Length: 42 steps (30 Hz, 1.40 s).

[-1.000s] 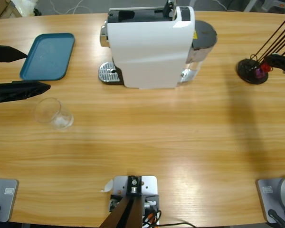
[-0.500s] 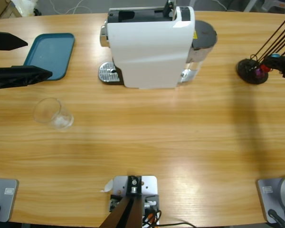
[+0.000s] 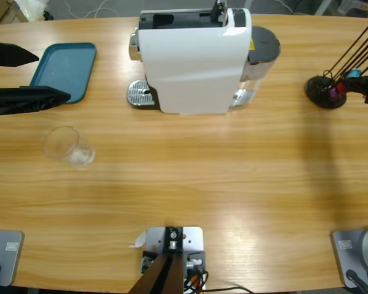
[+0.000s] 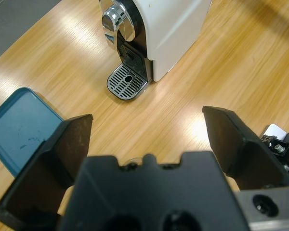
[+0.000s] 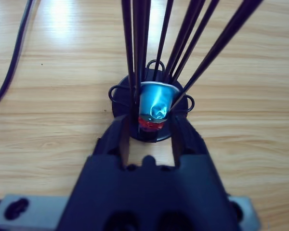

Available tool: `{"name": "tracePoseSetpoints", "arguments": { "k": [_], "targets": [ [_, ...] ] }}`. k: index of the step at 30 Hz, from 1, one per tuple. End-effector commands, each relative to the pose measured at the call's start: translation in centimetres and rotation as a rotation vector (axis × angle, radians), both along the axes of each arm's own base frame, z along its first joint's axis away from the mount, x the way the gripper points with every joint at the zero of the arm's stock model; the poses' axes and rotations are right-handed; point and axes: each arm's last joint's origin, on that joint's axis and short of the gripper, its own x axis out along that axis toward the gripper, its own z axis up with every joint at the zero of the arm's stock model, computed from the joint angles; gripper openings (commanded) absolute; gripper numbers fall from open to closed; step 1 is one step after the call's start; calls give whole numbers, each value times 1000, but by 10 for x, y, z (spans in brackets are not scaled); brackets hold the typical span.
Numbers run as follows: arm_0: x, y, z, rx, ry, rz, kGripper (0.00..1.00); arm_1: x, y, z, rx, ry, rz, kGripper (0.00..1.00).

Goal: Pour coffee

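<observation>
Your left gripper [image 3: 46,76] hangs wide open and empty over the desk [image 3: 233,177], beside the blue tray [image 3: 62,71]. Your right gripper [image 5: 150,129] is closed onto a blue capsule [image 5: 156,103] at the black rack [image 3: 325,92]. The glass [image 3: 67,146] stands empty; no coffee shows.

The right end effector [image 5: 149,129] brackets a blue capsule [image 5: 156,102] in the black wire rack [image 5: 151,91].

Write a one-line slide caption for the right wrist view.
Right gripper at the black wire capsule rack, jaws either side of a blue foil coffee capsule above a red one.
</observation>
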Motion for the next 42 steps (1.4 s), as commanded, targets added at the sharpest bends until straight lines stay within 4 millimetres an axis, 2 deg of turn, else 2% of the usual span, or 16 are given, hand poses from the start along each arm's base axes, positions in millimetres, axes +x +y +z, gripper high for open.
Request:
{"name": "tracePoseSetpoints", "arguments": {
  "k": [1, 5, 7, 9, 11, 12, 13, 14, 18, 20, 30, 33, 37, 42],
  "targets": [
    [6, -7, -6, 17, 21, 6, 987, 4, -4, -9, -3, 9, -6, 237],
    [7, -8, -9, 22, 28, 6, 987, 5, -4, -10, 0, 6, -3, 242],
    [7, -8, -9, 23, 31, 5, 987, 6, -4, -10, 0, 5, -3, 329],
    [6, -8, -10, 23, 35, 7, 987, 6, -4, -11, -1, 8, -3, 326],
    [6, -8, -10, 23, 36, 8, 987, 6, -4, -10, 1, 7, -2, 306],
    [6, -8, -10, 23, 36, 8, 987, 5, -5, -11, 1, 8, -2, 255],
    [6, -8, -10, 23, 35, 8, 987, 5, -5, -10, 0, 7, -2, 145],
    [6, -8, -10, 21, 36, 8, 983, 5, -5, -10, -1, 6, 0, 103],
    [6, -8, -11, 21, 40, 10, 982, 4, -5, -10, -1, 6, 4, 99],
    [6, -8, -11, 20, 41, 11, 982, 4, -5, -9, -2, 4, 5, 0],
    [6, -8, -13, 21, 50, 11, 982, 1, -6, 5, -7, -25, 1, 0],
    [6, -8, -15, 23, 53, 12, 982, -6, -7, 9, -15, -16, -7, 0],
    [7, -9, -16, 21, 57, 12, 982, -4, -7, 30, -27, -43, -16, 0],
    [6, -8, -16, 19, 55, 11, 982, -5, -7, 39, -26, -61, -17, 0]
  ]
}}
